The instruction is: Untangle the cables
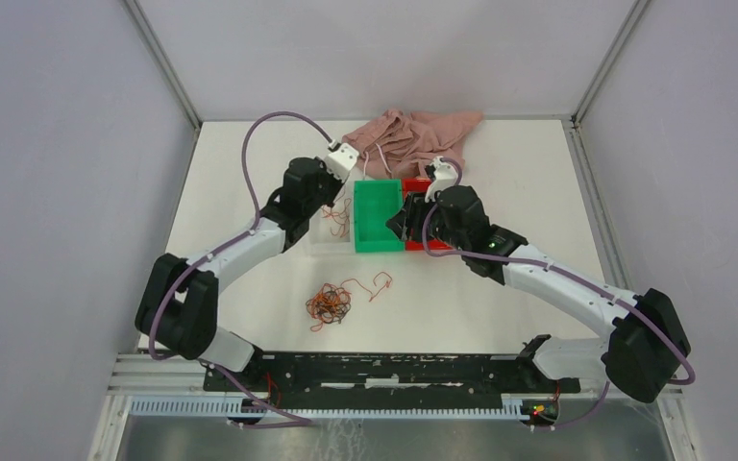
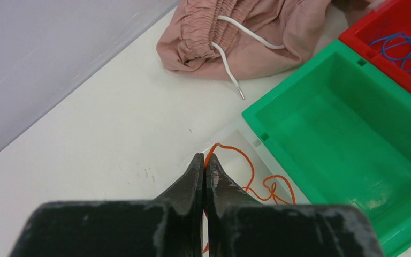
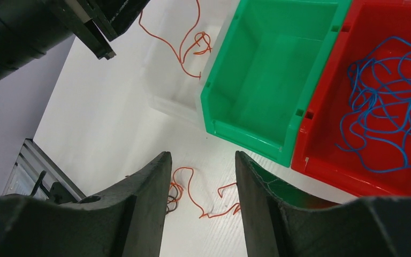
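Two groups of cables are already sorted, one heap is not; blue cables (image 3: pixel 385 101) lie loose in the red bin (image 3: pixel 326 115); a single orange cable (image 2: pixel 251 171) hangs into the clear tray (image 3: pixel 166 104) just left of the green bin (image 2: pixel 332 134), which holds nothing; the tangle (image 1: pixel 330 305), orange mixed with dark strands, sits on the worktop (image 1: pixel 500 288) near the arm bases, one orange end trailing out to its right.

Left tool (image 2: pixel 204 163) is pinched fully together on the upper end of the orange cable, above the clear tray; right tool (image 3: pixel 202 156) stands about half open with nothing between its fingers, hovering over the near edge of the bins with the tangle's edge showing below it.

Handling, as judged: the cables look very light, thin and limp, with a springy curl; no weight to resist a pull, so the whole heap will likely drag along if one strand is tugged; loops may snag on each other; the smooth sheath could slip from a shallow pinch.

Best hold, as judged: the free trailing end or an outer loop of one colour, pinched squarely at the fingertips, while the other tool pins the heap.

Pink cloth (image 1: pixel 413 134) lies behind the bins, apart from the cables.
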